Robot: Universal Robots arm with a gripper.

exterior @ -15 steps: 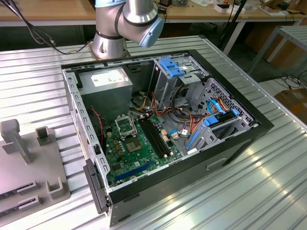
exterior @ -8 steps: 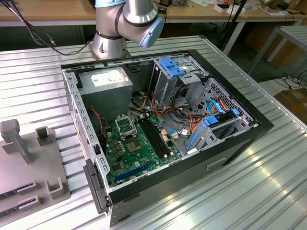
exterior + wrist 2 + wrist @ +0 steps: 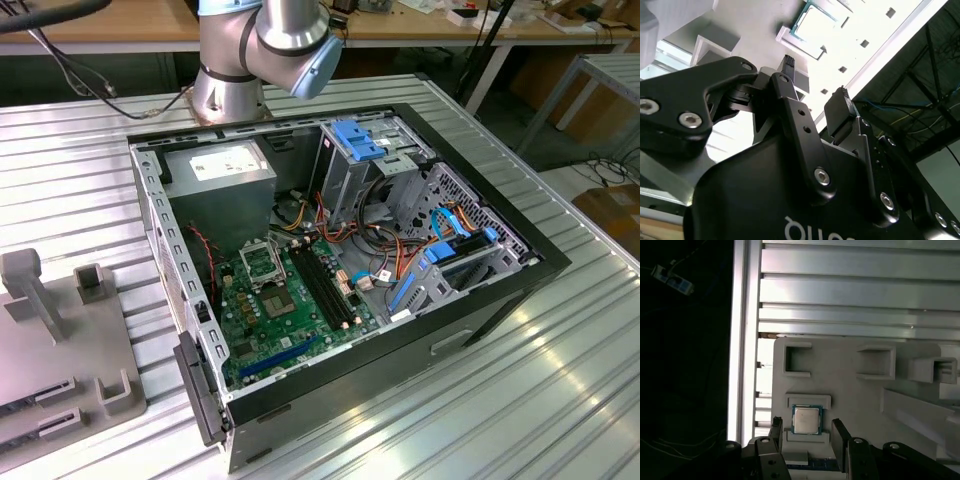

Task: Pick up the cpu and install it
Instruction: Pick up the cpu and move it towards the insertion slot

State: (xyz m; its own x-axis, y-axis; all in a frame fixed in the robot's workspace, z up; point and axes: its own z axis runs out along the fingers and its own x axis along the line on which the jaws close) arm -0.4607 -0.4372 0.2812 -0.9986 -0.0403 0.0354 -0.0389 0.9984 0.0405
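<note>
A pale grey moulded plastic fixture plate [image 3: 850, 395] lies on the ribbed aluminium table [image 3: 855, 290], and in a shallow framed recess near the plate's edge sits the cpu [image 3: 806, 420], a small flat square chip with a silvery-grey metal top and a thin blue-green rim. In the first wrist view the two black fingers [image 3: 776, 429] of the black gripper [image 3: 815, 80] are spread wide, one on either side of the chip, with a gap of bare plate showing between each finger and the chip's edge; nothing is pinched, and how high the fingertips hang above the plate cannot be told. Nothing lies over the chip. The raised lips of the recess border it on two opposite sides, while the sides facing the fingers look free. The chip lies flat with its metal top up and its edges parallel to the plate's edges; being square, it has no long axis. Beyond it on the plate stand three square U-shaped pockets [image 3: 797, 359] and one long raised ridge [image 3: 915, 407]. There is one cpu and one gripper. In the exterior view the open black desktop computer case [image 3: 500, 290] rests on the table at the exterior view's right of the fixture, holding one green motherboard [image 3: 290, 325] with one square socket [image 3: 262, 262] with its silvery metal frame raised open.
</note>
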